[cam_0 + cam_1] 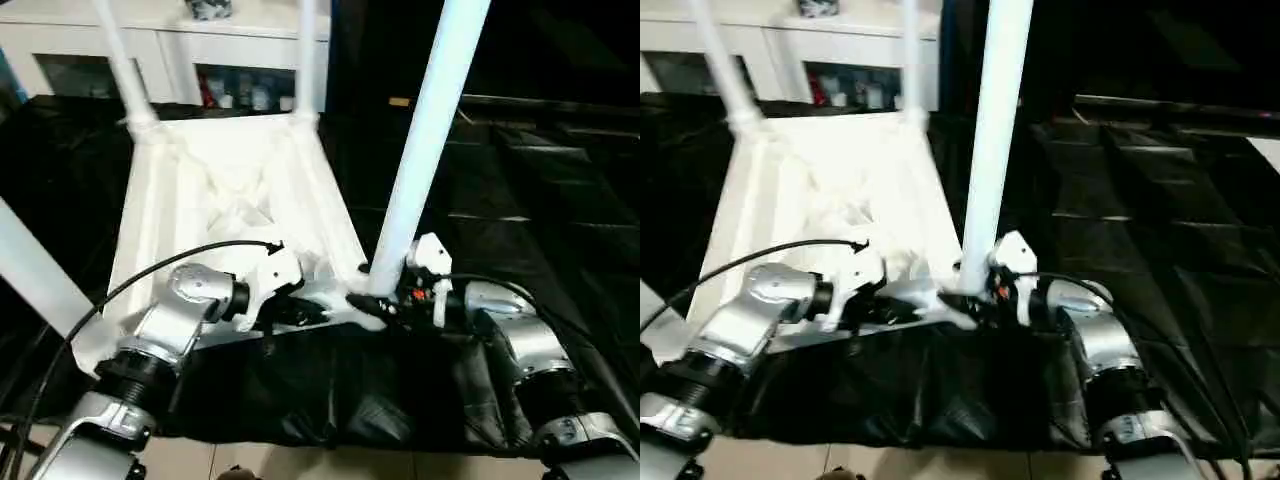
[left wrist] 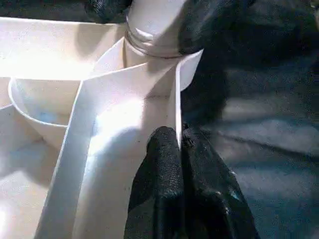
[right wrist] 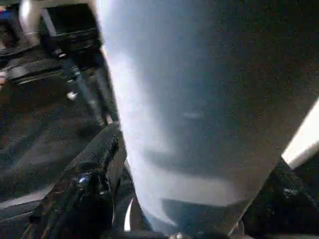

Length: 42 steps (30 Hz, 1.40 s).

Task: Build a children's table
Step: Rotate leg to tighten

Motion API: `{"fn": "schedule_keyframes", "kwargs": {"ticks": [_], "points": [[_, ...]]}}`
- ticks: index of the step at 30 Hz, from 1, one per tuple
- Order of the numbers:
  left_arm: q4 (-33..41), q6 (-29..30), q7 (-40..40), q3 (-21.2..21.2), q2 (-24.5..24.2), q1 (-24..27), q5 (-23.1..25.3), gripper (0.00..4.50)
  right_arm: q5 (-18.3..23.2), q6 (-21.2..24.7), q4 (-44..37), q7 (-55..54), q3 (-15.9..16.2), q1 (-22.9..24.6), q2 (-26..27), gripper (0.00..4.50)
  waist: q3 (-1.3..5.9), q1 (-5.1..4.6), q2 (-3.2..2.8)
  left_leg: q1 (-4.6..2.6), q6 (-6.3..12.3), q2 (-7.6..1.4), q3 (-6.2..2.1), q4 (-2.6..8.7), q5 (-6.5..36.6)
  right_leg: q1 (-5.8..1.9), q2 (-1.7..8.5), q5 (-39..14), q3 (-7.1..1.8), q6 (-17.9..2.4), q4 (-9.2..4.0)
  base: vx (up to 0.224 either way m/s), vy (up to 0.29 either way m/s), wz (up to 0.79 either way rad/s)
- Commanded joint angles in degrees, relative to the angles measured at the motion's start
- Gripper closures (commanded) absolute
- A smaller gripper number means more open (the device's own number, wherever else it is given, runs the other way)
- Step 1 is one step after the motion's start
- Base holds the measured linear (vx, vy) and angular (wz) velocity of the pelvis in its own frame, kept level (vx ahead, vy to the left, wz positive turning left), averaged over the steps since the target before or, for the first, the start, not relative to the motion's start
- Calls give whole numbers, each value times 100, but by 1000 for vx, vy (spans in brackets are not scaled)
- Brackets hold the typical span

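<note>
Silver forearms fill the near edge, both reaching in to the tabletop's (image 1: 235, 190) closest corner. Right gripper (image 1: 385, 300) has its black fingers spread to either side of the near right leg (image 1: 425, 130), low on the tube just above its socket; from the wrist view I cannot tell whether the pads actually press the tube or only flank it. Left gripper (image 2: 180, 147) is pressed together, its fingers pinching the thin rim wall of the tabletop right beside that same socket.

Outward from there, the tabletop lies upside down on the black cloth (image 1: 520, 230), ribbed underside up, stretching away toward the white cabinet (image 1: 170, 50). Near right leg stands in its corner socket, long axis close to upright and leaning slightly to the right as it rises. Two far legs (image 1: 125, 65) stand at the far corners, and another leg (image 1: 35, 270) rises at the left edge.

Judging by this, the right arm is the nearer for seating or twisting that leg along its own axis, with the left steadying the rim.
</note>
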<state>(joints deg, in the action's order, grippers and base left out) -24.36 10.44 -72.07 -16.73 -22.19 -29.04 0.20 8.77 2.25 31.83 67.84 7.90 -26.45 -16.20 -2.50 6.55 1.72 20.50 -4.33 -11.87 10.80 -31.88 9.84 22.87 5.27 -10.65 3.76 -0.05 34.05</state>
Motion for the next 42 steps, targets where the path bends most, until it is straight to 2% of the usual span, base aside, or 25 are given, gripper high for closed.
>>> {"fn": "schedule_keyframes", "kwargs": {"ticks": [1,2,4,7,9,13,14,18,21,23,25,28,29,30,31,32,33,35,36,37,38,39,40,41,42], "points": [[107,-56,-123,-244,54,21,-5,450,-38,74,51,313,350,52,42,179,205,-4,0,-90,199,-182,-20,394,1724,-178,290,-1675,-242,-1160,-431,0,0,0],[105,-72,-165,-234,19,16,0,450,-30,60,75,355,363,37,40,179,186,-5,27,-97,153,-187,-18,403,1792,-158,290,-1768,-254,-1117,-443,0,0,0],[104,-102,-226,-208,-49,2,7,450,12,97,99,474,399,27,57,191,171,-3,33,-84,129,-187,-24,417,1806,-155,296,-1848,-264,-1075,-439,0,0,0],[131,-91,-244,-198,-82,4,-6,450,19,107,116,503,419,33,90,215,159,-12,36,-65,94,-196,-35,433,1719,-160,298,-1663,-266,-1087,-419,0,0,0],[171,-72,-244,-185,-118,15,-28,450,38,147,139,572,437,53,147,229,135,-12,70,-45,122,-186,-31,432,1663,-167,298,-1555,-266,-1103,-405,0,0,0],[216,-49,-244,-177,-152,47,-61,450,75,207,103,636,463,108,191,238,114,-10,74,-49,142,-181,-25,435,1687,-161,309,-1722,-275,-1080,-428,0,0,0],[232,-47,-259,-177,-167,69,-68,450,86,220,73,634,482,140,204,238,97,-12,50,-49,125,-182,-28,445,1742,-151,308,-1817,-278,-1053,-444,0,0,0],[264,-46,-274,-179,-203,113,-79,450,115,279,4,622,493,211,241,239,71,-23,29,-49,80,-190,-47,468,1855,-139,309,-1972,-282,-1004,-458,0,0,0],[260,22,-125,-150,-134,105,-61,450,171,371,-16,317,350,279,354,241,55,-30,34,-54,71,-192,-44,474,1880,-132,299,-1910,-286,-1012,-459,0,0,0],[261,41,-87,-147,-116,101,-63,450,165,382,-8,221,317,289,384,241,41,-38,38,-50,57,-188,-47,485,1967,-127,305,-2051,-289,-988,-475,0,0,0],[227,137,184,-98,30,56,-48,450,124,300,63,-260,175,342,550,241,27,-52,47,-64,4,-190,-61,501,2102,-105,320,-2306,-295,-944,-503,0,0,0],[187,223,490,-58,213,6,-30,450,33,210,202,-817,46,367,738,241,-20,-80,45,-101,-93,-183,-101,519,2481,-52,362,-3118,-296,-733,-598,0,0,0],[161,268,748,-66,367,-25,25,450,-60,135,351,-1356,-64,365,922,242,-36,-101,38,-103,-122,-184,-126,535,2602,-45,373,-3404,-289,-630,-630,0,0,0],[161,268,748,-66,367,-25,25,450,-60,135,351,-1356,-64,365,922,243,-51,-132,44,-102,-160,-177,-150,547,2714,-36,380,-3639,-274,-542,-662,0,0,0],[204,429,1128,-95,636,-40,102,450,-152,141,579,-2232,-250,312,1252,244,-57,-143,46,-112,-168,-173,-166,549,2781,-30,385,-3784,-262,-485,-685,0,0,0],[204,429,1128,-95,636,-40,102,450,-152,141,579,-2232,-250,312,1252,244,-57,-190,31,-126,-227,-172,-175,558,2886,-16,384,-3880,-249,-453,-707,-53,21,-8],[269,605,1458,-114,865,-39,174,450,-225,114,768,-2963,-387,229,1555,245,-69,-213,18,-128,-245,-163,-210,571,2998,-35,389,-4027,-208,-388,-732,-53,21,-8],[302,697,1630,-134,978,-34,228,450,-232,103,871,-3344,-479,161,1740,246,-60,-255,-17,-54,-297,-162,-261,617,2991,-101,395,-3907,-180,-345,-722,-15,20,-10],[377,844,1880,-178,1157,-11,315,450,-219,57,998,-3860,-590,34,2040,246,-63,-295,-40,-76,-323,-150,-286,624,3159,-76,379,-3874,-164,-357,-743,-31,39,-19],[408,902,1983,-195,1232,1,350,450,-221,39,1039,-4058,-618,-25,2160,246,-72,-320,-30,-71,-325,-142,-301,630,3250,-81,373,-3877,-147,-350,-756,0,0,0],[441,953,2070,-202,1296,18,385,450,-282,-2,1061,-4183,-568,-81,2262,246,-67,-351,-60,-75,-325,-127,-333,636,3374,-100,367,-3840,-123,-340,-771,0,0,0],[480,991,2104,-226,1336,38,410,450,-329,-26,1066,-4226,-524,-108,2306,246,-64,-364,-46,-75,-315,-123,-339,634,3411,-95,363,-3823,-124,-336,-778,0,0,0],[520,1019,2140,-259,1361,63,432,450,-448,-90,1081,-4273,-435,-135,2326,246,-65,-375,-81,-93,-291,-111,-356,635,3527,-87,355,-3805,-117,-332,-795,0,0,0],[546,1034,2159,-281,1373,78,445,450,-531,-137,1090,-4296,-376,-149,2331,246,-77,-387,-78,-117,-270,-114,-356,635,3630,-65,352,-3784,-111,-333,-820,0,0,0],[596,1056,2174,-325,1400,113,465,450,-462,-121,1120,-4335,-451,-200,2384,246,-55,-397,-80,-125,-246,-114,-351,638,3617,-83,356,-3641,-115,-366,-828,0,0,0]]}}
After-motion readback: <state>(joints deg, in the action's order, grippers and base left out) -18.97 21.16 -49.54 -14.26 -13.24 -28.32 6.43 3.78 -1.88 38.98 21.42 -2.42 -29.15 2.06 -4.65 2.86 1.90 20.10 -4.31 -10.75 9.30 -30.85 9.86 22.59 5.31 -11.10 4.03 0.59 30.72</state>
